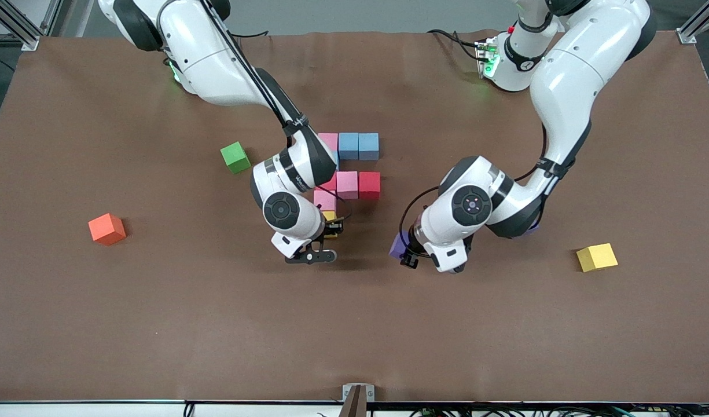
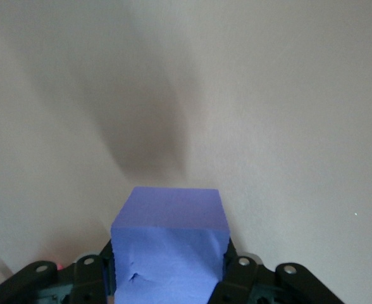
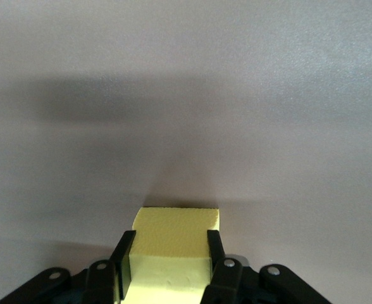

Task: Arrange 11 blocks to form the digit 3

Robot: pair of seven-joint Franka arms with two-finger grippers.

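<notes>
Near the middle of the bench point(image 1: 157, 324), the unfinished digit 3 point(image 1: 348, 168) lies with a pink, a light blue and a grey-blue cube in its row toward the robots' edge, then pink cubes and a red cube point(image 1: 369, 185) closer to the front edge. At the figure's front end the right gripper point(image 1: 330, 227) has its fingers point(image 3: 124, 263) clenched on a small yellow cube point(image 3: 173, 247), while the left gripper point(image 1: 405, 250), toward the left arm's end from the figure, grasps a purple cube point(image 2: 170, 244). Apart from the figure lie a green cube point(image 1: 235, 157), an orange cube point(image 1: 107, 229) toward the right arm's end, and a larger yellow cube point(image 1: 597, 257) toward the left arm's end
</notes>
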